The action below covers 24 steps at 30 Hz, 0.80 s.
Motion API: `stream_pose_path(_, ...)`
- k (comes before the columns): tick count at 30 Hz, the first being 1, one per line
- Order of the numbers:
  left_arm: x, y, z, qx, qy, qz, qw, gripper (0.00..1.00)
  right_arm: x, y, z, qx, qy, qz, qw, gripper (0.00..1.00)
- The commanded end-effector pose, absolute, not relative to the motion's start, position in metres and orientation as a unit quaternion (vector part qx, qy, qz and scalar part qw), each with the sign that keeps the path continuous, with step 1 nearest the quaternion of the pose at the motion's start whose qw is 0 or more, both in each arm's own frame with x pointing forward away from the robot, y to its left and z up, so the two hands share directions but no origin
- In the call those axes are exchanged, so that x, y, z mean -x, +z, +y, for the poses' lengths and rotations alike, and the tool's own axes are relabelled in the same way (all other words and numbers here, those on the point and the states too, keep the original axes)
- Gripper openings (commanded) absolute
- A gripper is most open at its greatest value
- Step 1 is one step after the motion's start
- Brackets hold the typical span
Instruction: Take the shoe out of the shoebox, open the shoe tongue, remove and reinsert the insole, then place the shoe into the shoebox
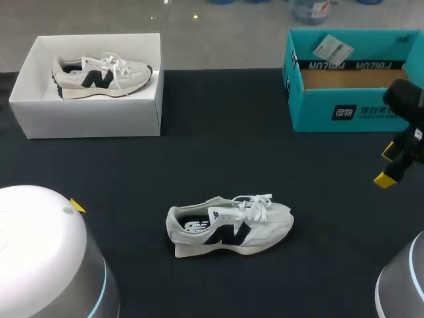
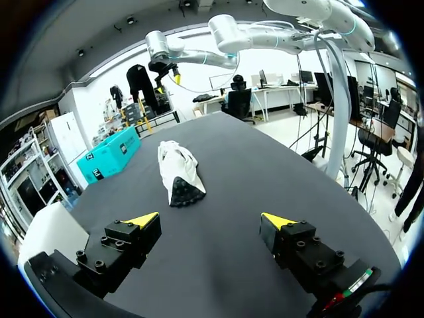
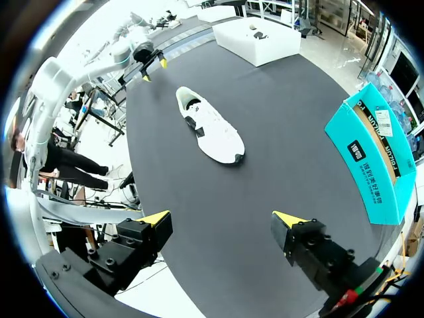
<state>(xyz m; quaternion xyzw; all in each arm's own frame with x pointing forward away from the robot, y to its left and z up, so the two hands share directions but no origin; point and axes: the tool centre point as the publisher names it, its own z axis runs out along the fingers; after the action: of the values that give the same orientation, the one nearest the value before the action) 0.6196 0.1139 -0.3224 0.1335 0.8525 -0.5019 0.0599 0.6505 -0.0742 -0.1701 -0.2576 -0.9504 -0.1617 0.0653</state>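
1. Position. The white sneaker point(image 1: 228, 225) stands on its sole on the dark table point(image 1: 218, 152), near the middle, out of any box and touching nothing else. Its toe points to my right, its heel to my left. The teal shoebox point(image 1: 351, 109) sits open at the far right, well apart from it. A white shoebox point(image 1: 93, 112) at the far left holds a 2nd sneaker point(image 1: 103, 76).

2. Grippers. The left gripper point(image 2: 211, 222) is open, with its jaws wide and nothing between them. The right gripper point(image 3: 222, 220) is also open and empty. Both hang well short of the sneaker.

3. Handling, as I judge it. The sneaker looks light. The upper looks soft and will give under pressure, while the sole is the stiffer part. The laces point(image 1: 255, 207) lie loose and could snag a fingertip.

4. Where to hold.
- To steady the sneaker, I would clamp 1 gripper across the heel collar or the sole sides.
- The tongue point(image 1: 242, 211) looks thin and limp, so I would pinch its top edge.
- The insole point(image 1: 195, 224) shows in the opening. It is probably floppy foam, so I would pinch it at the heel end.
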Motion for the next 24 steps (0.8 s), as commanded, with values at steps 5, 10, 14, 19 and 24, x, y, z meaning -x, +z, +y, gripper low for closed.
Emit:
stream_pose_path(5, -0.615, -0.346, 0.106, -0.073, -0.523, 0.847, 0.057, 1.00, -0.653, -0.171, -0.073, 0.258, -0.160, -0.951, 0.067, 1.00)
stream_pose_path(10, -0.611, -0.354, 0.104, -0.053, -0.532, 0.842, 0.079, 1.00, -0.653, -0.171, -0.073, 0.258, -0.160, -0.951, 0.067, 1.00)
stream_pose_path(14, -0.610, -0.356, 0.102, -0.047, -0.535, 0.839, 0.091, 1.00, -0.653, -0.171, -0.073, 0.258, -0.160, -0.951, 0.067, 1.00)
stream_pose_path(19, -0.616, -0.361, 0.094, -0.045, -0.537, 0.837, 0.099, 1.00, -0.653, -0.171, -0.073, 0.258, -0.160, -0.951, 0.067, 1.00)
stream_pose_path(24, -0.627, -0.366, 0.087, -0.042, -0.536, 0.837, 0.107, 1.00, -0.653, -0.171, -0.073, 0.258, -0.160, -0.951, 0.067, 1.00)
